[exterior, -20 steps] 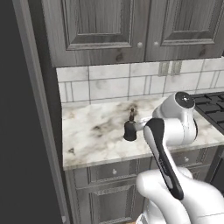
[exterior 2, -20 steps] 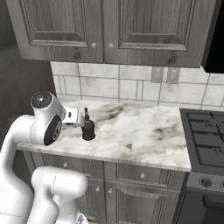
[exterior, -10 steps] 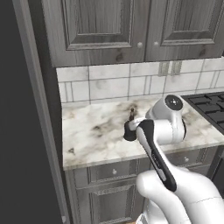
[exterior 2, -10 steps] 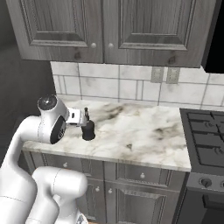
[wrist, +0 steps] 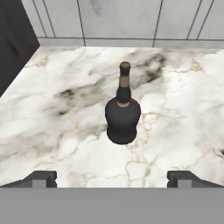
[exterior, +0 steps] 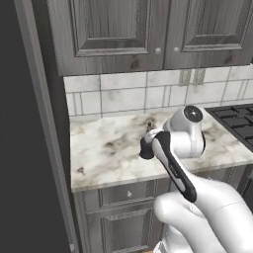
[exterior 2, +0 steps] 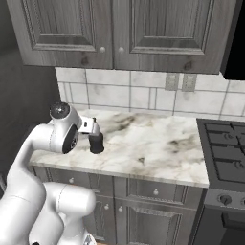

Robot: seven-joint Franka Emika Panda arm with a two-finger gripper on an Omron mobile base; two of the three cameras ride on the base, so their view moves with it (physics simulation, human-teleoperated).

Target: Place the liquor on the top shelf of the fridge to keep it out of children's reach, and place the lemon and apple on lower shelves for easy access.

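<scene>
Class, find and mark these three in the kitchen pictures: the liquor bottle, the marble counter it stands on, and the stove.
liquor (wrist: 123, 118), hand view, on the squat dark body below the neck.
marble counter (exterior 2: 158, 148), right base view, on bare veined top right of the bottle.
stove (exterior 2: 229, 155), right base view, on the black grate.

Dark squat liquor (wrist: 123, 118) stands upright on marble counter (wrist: 61, 127).

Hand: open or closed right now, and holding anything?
Hand: open and empty; its fingertips stand wide apart, short of the liquor bottle on the marble counter.
</scene>
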